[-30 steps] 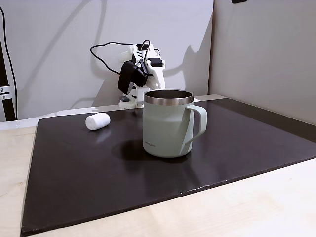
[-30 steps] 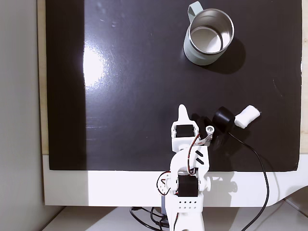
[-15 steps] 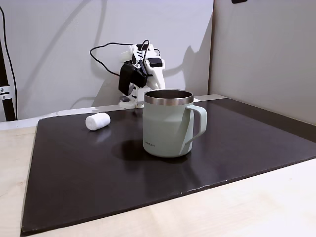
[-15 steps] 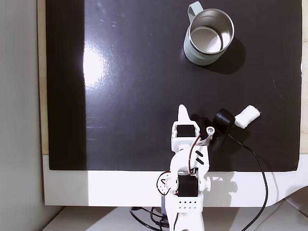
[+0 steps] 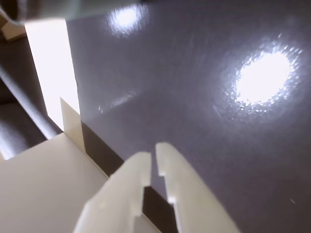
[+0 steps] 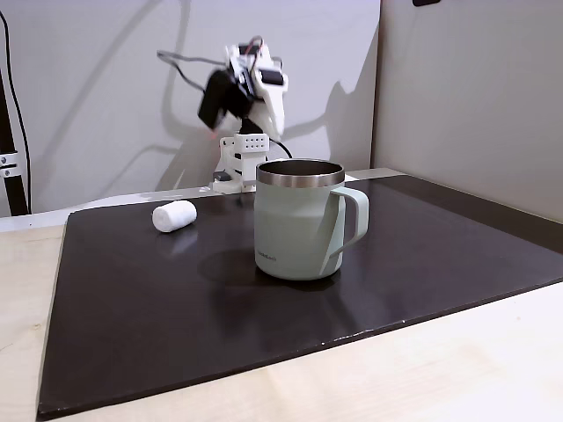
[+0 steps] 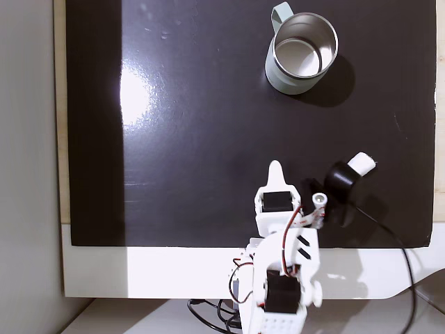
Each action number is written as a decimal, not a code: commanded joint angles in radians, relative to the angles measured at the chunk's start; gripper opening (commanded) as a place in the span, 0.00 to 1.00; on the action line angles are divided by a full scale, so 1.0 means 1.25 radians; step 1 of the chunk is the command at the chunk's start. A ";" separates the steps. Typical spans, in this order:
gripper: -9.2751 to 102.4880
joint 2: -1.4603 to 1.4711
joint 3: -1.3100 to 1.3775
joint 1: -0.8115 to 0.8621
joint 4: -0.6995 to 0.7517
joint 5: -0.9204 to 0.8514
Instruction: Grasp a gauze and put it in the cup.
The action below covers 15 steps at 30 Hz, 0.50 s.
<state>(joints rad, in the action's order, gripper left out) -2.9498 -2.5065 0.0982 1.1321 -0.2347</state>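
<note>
Two white plastic fingers of the gripper (image 5: 153, 162) sit nearly closed with nothing between them above the glossy black mat (image 5: 194, 87), while the small white gauze roll (image 6: 174, 215) lies on that mat, well apart from the sage-green steel-rimmed cup (image 6: 299, 220) standing upright.

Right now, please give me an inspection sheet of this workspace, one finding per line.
Surface: dark glossy mat with lamp glare, on a pale table.
Job's things: gauze lies on the mat, apart from the cup; cup upright, nothing seen inside.
Clutter: nothing seen.
Gripper: gripper above the mat, fingers nearly together, holding nothing.
Cables: black cable runs off the arm.
Surroundings: plain light walls.
</note>
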 commanded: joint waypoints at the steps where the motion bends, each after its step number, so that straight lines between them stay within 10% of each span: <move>1: 0.08 0.091 0.231 0.037 0.098 -0.074; 15: 0.18 0.533 0.645 0.399 0.360 -0.524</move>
<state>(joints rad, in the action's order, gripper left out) -2.3715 -1.8040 0.5077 1.5647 -0.7869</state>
